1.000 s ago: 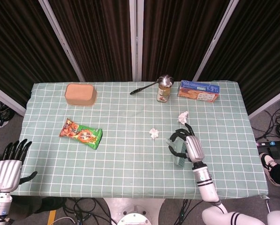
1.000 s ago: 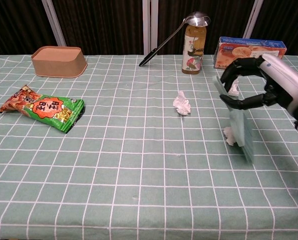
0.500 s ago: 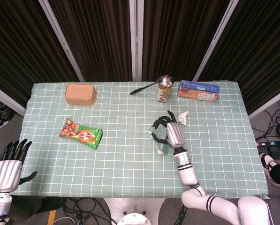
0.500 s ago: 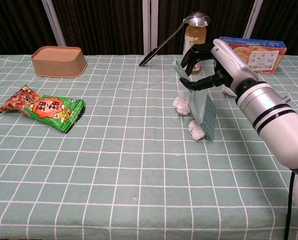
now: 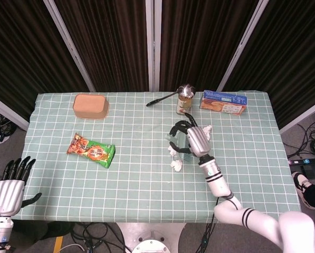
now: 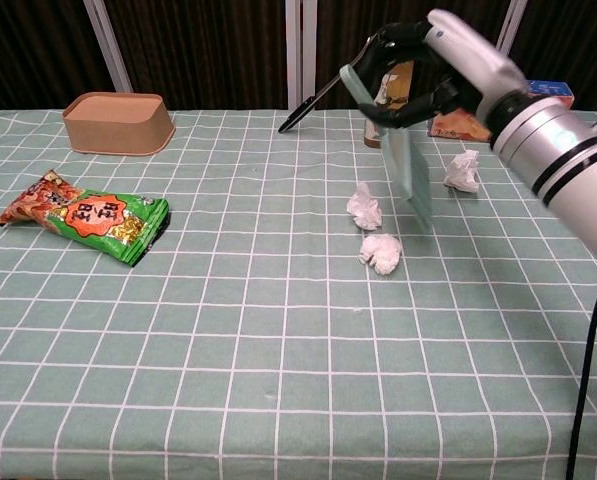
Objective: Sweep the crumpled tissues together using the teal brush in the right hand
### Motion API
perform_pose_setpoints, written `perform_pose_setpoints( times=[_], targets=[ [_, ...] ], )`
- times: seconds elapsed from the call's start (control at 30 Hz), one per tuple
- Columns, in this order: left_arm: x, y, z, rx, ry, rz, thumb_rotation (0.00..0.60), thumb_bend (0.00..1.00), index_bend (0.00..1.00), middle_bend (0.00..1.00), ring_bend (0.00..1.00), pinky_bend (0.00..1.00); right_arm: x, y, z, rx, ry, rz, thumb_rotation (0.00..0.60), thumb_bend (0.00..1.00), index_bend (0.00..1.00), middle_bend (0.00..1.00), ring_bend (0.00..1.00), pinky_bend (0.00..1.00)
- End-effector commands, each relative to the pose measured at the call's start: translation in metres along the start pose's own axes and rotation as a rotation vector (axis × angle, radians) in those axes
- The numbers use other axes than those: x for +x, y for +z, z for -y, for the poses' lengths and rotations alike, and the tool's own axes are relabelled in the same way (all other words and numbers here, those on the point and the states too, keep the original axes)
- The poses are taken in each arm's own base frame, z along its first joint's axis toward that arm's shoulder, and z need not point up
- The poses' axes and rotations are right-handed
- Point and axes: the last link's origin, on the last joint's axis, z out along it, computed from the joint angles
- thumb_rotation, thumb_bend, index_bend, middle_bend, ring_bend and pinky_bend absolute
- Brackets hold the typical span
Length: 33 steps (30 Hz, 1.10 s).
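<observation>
We note the right hand (image 6: 433, 70) gripping the teal brush (image 6: 403, 160), lifted clear of the worktop (image 6: 228, 380), bristles hanging down. Two crumpled tissues (image 6: 373, 230) lie just beside each other below and left of the brush; a third tissue (image 6: 463, 170) sits apart to its right, behind the brush's long axis. Our judgement: the next stroke should go leftward from beyond that one. The head view alone shows the left hand (image 5: 8, 187), open, off the worktop's near left corner; the chest view shows the brush lifted.
</observation>
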Motion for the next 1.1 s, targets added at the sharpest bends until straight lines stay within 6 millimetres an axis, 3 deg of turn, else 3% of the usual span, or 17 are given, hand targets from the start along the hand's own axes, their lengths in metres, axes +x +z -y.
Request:
perform_pose_setpoints(
  times=[0.03, 0.2, 0.37, 0.6, 0.83, 1.1],
  targets=[
    [0.000, 0.001, -0.001, -0.002, 0.002, 0.000, 0.600, 0.12, 0.08, 0.03, 0.00, 0.00, 0.048, 0.003, -0.004, 0.041, -0.027, 0.080, 0.600, 0.34, 0.62, 0.62, 0.28, 0.05],
    [0.001, 0.001, -0.002, -0.001, 0.008, 0.002, 0.600, 0.12, 0.08, 0.03, 0.00, 0.00, 0.083, 0.016, -0.024, -0.016, -0.102, 0.153, 0.600, 0.35, 0.63, 0.62, 0.28, 0.05],
    [0.003, 0.000, -0.003, 0.005, 0.014, 0.001, 0.600, 0.12, 0.08, 0.03, 0.00, 0.00, 0.093, 0.034, -0.045, -0.070, -0.179, 0.194, 0.600, 0.38, 0.63, 0.62, 0.28, 0.05],
    [0.005, -0.001, -0.004, 0.017, 0.020, 0.002, 0.600, 0.12, 0.08, 0.03, 0.00, 0.00, 0.076, 0.049, -0.068, -0.107, -0.233, 0.252, 0.600, 0.42, 0.64, 0.62, 0.28, 0.05],
    [0.008, -0.003, -0.004, 0.032, 0.024, 0.001, 0.600, 0.12, 0.08, 0.03, 0.00, 0.00, 0.050, 0.058, -0.075, -0.062, -0.324, 0.344, 0.600, 0.43, 0.65, 0.63, 0.28, 0.06],
    [0.009, -0.006, -0.004, 0.049, 0.032, 0.010, 0.600, 0.12, 0.08, 0.03, 0.00, 0.00, 0.027, 0.055, -0.079, -0.049, -0.221, 0.363, 0.600, 0.43, 0.67, 0.64, 0.28, 0.06]
  ],
)
